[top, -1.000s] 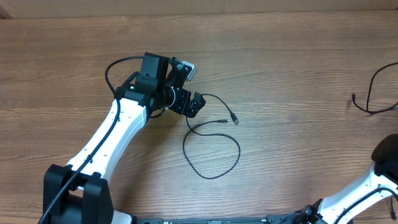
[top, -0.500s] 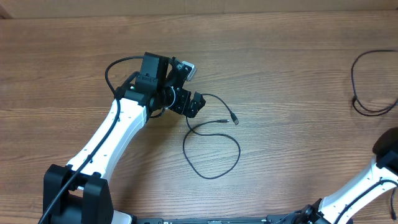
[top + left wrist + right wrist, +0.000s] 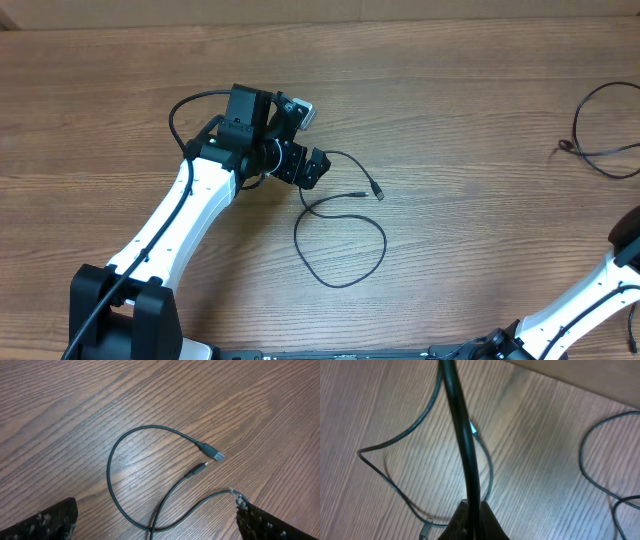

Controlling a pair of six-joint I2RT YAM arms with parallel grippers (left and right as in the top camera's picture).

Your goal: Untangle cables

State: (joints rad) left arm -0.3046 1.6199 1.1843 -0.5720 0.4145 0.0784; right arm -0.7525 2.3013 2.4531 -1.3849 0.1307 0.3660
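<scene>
Brown wood-grain desk (image 3: 450, 80) filled view. L jaws gaped empty by thin black looped cable (image 3: 340, 240); R jaws clamped second black cable (image 3: 464, 435), reshaped since, far right of loop.

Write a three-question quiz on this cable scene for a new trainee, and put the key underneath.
1. True or false: the left pincer is shut on the centre cable.
2. What does the right pincer hold? A) a black cable B) a loose plug only C) nothing
3. In the left wrist view, how many plug ends lie on the table?
Key: 1. False: the left pincer stands open and holds nothing. 2. A: the black cable rises from between its shut fingers. 3. Two.
</scene>
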